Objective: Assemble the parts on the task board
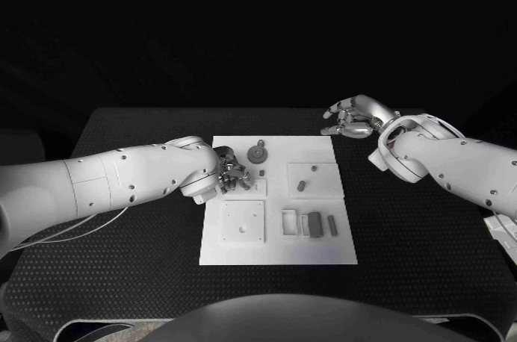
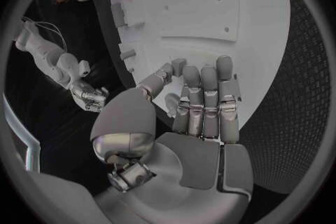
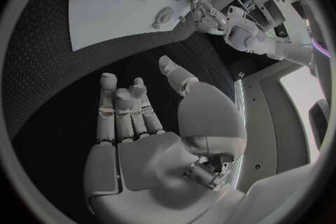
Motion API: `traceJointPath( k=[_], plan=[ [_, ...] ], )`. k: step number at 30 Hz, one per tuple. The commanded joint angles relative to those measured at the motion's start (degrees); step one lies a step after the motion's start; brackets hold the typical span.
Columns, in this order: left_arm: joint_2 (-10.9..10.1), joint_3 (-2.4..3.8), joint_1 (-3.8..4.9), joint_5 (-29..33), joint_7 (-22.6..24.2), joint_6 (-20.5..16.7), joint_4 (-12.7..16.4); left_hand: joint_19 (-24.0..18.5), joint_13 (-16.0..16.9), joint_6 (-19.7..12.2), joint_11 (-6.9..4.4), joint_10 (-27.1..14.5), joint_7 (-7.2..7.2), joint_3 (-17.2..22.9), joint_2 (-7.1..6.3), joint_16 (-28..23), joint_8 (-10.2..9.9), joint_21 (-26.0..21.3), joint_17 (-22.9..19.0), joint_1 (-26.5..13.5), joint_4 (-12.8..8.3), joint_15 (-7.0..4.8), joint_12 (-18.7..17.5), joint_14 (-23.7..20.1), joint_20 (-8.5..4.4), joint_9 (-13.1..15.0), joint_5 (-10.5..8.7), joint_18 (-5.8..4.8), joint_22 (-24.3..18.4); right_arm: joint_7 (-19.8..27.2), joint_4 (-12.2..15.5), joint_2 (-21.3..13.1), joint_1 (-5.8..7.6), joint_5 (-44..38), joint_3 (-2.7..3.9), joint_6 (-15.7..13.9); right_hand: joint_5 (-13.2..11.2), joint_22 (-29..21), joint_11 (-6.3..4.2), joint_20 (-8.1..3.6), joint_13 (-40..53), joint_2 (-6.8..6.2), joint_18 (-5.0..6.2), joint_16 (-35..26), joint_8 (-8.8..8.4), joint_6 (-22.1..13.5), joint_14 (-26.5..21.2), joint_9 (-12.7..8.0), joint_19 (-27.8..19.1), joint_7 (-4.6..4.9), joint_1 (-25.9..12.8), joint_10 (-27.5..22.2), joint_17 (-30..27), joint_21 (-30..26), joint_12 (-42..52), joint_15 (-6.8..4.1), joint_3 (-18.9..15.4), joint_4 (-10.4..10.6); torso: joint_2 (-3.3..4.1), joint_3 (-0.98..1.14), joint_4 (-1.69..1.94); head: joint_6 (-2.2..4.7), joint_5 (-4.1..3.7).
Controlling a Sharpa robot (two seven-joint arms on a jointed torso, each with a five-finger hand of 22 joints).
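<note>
The white task board (image 1: pixel 278 241) lies in the middle of the black table. My left hand (image 1: pixel 231 174) hovers over its near-left upper part, fingers close together; a small grey part (image 2: pixel 171 105) seems pinched between thumb and fingers. Just beyond that hand a round grey part (image 1: pixel 256 154) stands on the board. Small grey parts lie on the right-hand plate (image 1: pixel 302 184) and beside the lower right open boxes. My right hand (image 1: pixel 355 116) hangs over the bare table off the board's far right corner, its fingers apart and empty.
A raised square plate (image 1: pixel 243 221) with small holes occupies the board's lower left. Black table (image 1: pixel 431 252) surrounds the board on every side. My left forearm (image 1: pixel 119 179) crosses the table from the left.
</note>
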Motion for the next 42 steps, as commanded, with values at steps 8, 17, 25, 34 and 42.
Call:
traceJointPath(
  k=[8,17,25,34,42],
  plan=[
    [0.35,-0.17,-0.29,-3.46,-0.22,-0.06,-0.31,-0.40,0.28,0.08,-0.41,0.24,-0.19,-6.69,-1.79,0.33,0.31,-0.28,-0.07,-2.64,0.63,0.00,-0.05,-0.22,-0.08,0.22,0.40,0.78,1.12,0.32,0.10,-0.07,-0.03,-0.10,0.01,0.65,-0.01,0.84,-0.09,0.04,-0.09,-0.09,0.86,0.34,0.30,0.05,0.01,-0.08,-0.30,0.66,-0.47,-0.35,-0.08,-0.27,0.28,-0.51,0.02,0.46,0.01,0.03,-0.01,0.00,-0.07],
    [0.19,-0.15,-0.29,-4.02,-0.09,-1.28,-0.41,-0.53,0.46,-0.04,-0.59,0.23,-0.36,-11.07,-3.39,0.26,0.22,-0.80,-0.15,-6.40,0.90,-0.17,-0.50,-0.32,-0.20,0.28,0.41,1.03,0.88,0.34,0.07,-0.06,-0.05,-0.09,0.01,0.54,-0.01,0.84,-0.09,0.04,-0.11,-0.12,0.87,0.34,0.30,0.04,0.00,-0.09,-0.31,0.67,-0.48,-0.37,-0.09,-0.28,0.29,-0.50,0.00,0.46,0.01,-0.02,-0.03,0.00,-0.09],
    [-0.15,-0.13,-0.29,-4.38,0.16,-1.80,-0.21,-0.42,0.57,0.03,-0.71,0.29,-0.47,-12.14,-3.49,0.27,0.24,-1.03,-0.17,-7.05,0.60,-0.29,-0.63,-0.29,-0.28,0.32,0.42,1.16,0.78,0.33,0.07,-0.07,-0.11,-0.09,0.01,0.53,-0.01,0.84,-0.08,0.04,-0.13,-0.16,0.86,0.34,0.29,0.00,-0.01,-0.11,-0.32,0.68,-0.51,-0.39,-0.11,-0.28,0.30,-0.50,-0.02,0.47,-0.01,0.00,0.00,0.00,-0.10],
    [-0.70,-0.03,-0.29,-4.51,0.99,-2.19,0.43,-0.11,0.76,0.24,-0.86,0.52,-0.62,-12.54,-3.89,0.38,0.36,-1.15,-0.14,-6.53,-0.11,-0.43,-0.58,-0.12,-0.37,0.41,0.42,1.24,0.74,0.36,0.05,-0.06,-0.21,-0.07,0.01,0.49,-0.01,0.84,-0.08,0.05,-0.16,-0.18,0.86,0.34,0.28,-0.05,-0.03,-0.13,-0.33,0.69,-0.54,-0.41,-0.13,-0.29,0.30,-0.49,-0.02,0.49,-0.02,0.00,-0.04,0.00,-0.07],
    [-1.56,1.47,-0.23,-2.43,2.51,-1.63,1.58,-0.13,0.78,-0.03,-0.83,0.30,-0.57,-12.49,-3.69,0.26,0.20,-1.41,-0.20,-5.43,-0.57,-0.40,-0.83,-0.32,-0.34,0.35,0.44,1.18,0.70,0.50,-0.45,0.20,-0.51,-0.01,0.01,0.38,-0.01,0.84,-0.07,0.05,-0.18,-0.18,0.87,0.34,0.27,-0.07,-0.04,-0.14,-0.34,0.70,-0.55,-0.42,-0.14,-0.30,0.31,-0.49,-0.03,0.51,-0.12,0.01,0.01,0.05,0.02]
  ],
)
